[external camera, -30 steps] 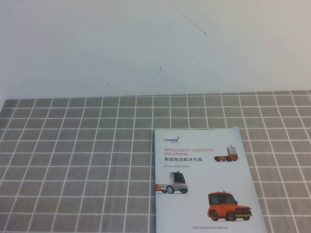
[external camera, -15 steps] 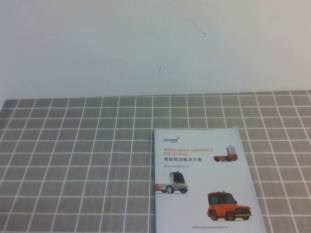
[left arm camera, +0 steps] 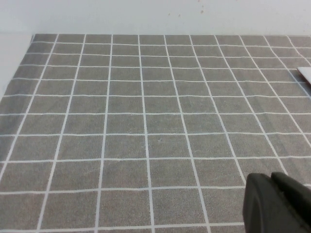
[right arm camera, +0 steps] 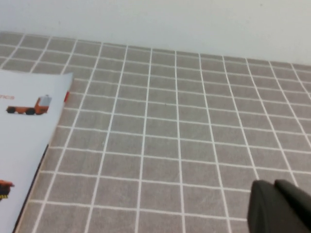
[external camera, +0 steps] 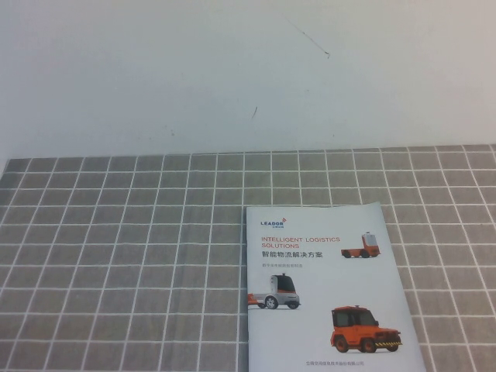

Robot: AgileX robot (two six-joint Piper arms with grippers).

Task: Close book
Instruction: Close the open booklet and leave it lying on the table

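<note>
Book (external camera: 329, 291) shut, cover up, flat on grid mat (external camera: 116, 256), near edge, right of ctr, long axis running away from me, title end twd wall (external camera: 232, 70), left gripper (left arm camera: 274, 194) and right gripper (right arm camera: 277, 199) over mat, well apart from it (grip state: I can't tell)

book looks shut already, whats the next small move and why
Probably none beyond holding both arms clear: the book lies flat on the checked mat, front cover up. The left gripper hovers over bare mat, and the right gripper hovers over mat apart from the book.
</note>
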